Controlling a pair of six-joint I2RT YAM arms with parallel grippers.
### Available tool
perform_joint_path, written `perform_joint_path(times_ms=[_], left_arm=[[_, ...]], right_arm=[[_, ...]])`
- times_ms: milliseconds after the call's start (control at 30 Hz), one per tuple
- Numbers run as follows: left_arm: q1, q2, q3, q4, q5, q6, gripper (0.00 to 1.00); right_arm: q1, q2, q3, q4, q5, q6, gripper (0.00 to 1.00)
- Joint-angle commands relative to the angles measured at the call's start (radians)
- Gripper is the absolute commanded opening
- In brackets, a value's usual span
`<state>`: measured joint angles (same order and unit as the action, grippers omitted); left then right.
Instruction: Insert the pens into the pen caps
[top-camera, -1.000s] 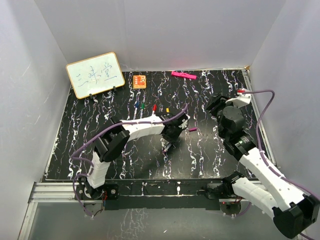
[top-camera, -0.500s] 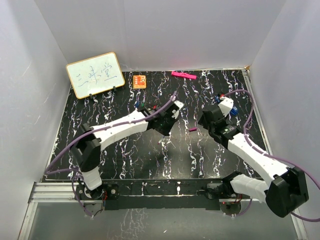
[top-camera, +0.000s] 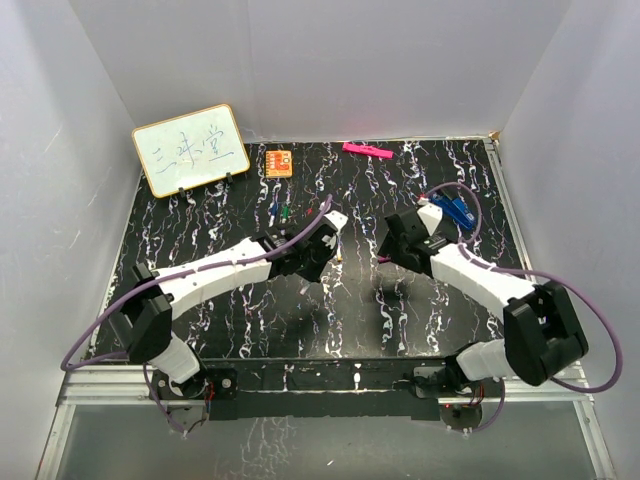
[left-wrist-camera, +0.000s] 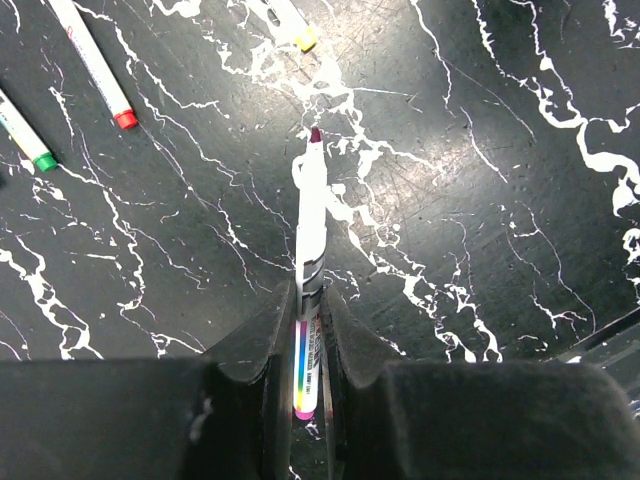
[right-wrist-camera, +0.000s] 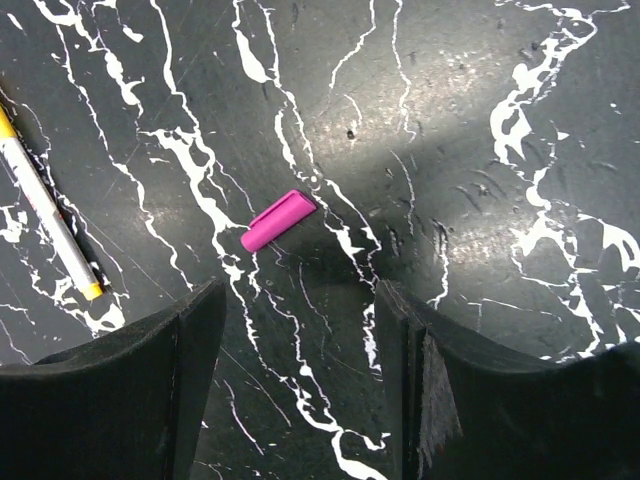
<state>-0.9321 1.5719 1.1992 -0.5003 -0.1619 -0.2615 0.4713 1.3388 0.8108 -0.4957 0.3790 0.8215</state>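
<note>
My left gripper (left-wrist-camera: 310, 318) is shut on a white-barrelled pen (left-wrist-camera: 311, 205), whose dark red-purple tip points away over the black marbled table. In the top view this gripper (top-camera: 322, 250) is at mid-table. My right gripper (right-wrist-camera: 300, 340) is open and hovers just short of a magenta-purple pen cap (right-wrist-camera: 278, 220) lying flat; nothing is between its fingers (right-wrist-camera: 197, 335). In the top view the right gripper (top-camera: 393, 243) sits right of the left one. Loose pens with red (left-wrist-camera: 98, 68), green (left-wrist-camera: 26, 130) and yellow (right-wrist-camera: 48, 220) tips lie nearby.
A whiteboard (top-camera: 190, 150) stands at the back left, with an orange square block (top-camera: 279, 162) and a flat pink bar (top-camera: 367, 150) along the back edge. Small blue items (top-camera: 453, 206) lie at the right by the right arm's cable. White walls enclose the table.
My right gripper has moved a little left to the purple cap. My left arm has stretched out and shifted its gripper, still holding the pen, up and left.
</note>
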Motion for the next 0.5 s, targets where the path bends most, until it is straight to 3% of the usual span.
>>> perform_joint_path(times_ms=[0,467], left_arm=[[0.006,-0.068,-0.022,0.041,-0.020,0.014,0.00],[0.010,-0.089,-0.078,0.070,-0.012,0.003,0.00]], right_arm=[[0.005,0.046,0.092,0.070,-0.018,0.024,0.59],[0.006,0.190,0.155,0.051,-0.052,0.071,0.59]])
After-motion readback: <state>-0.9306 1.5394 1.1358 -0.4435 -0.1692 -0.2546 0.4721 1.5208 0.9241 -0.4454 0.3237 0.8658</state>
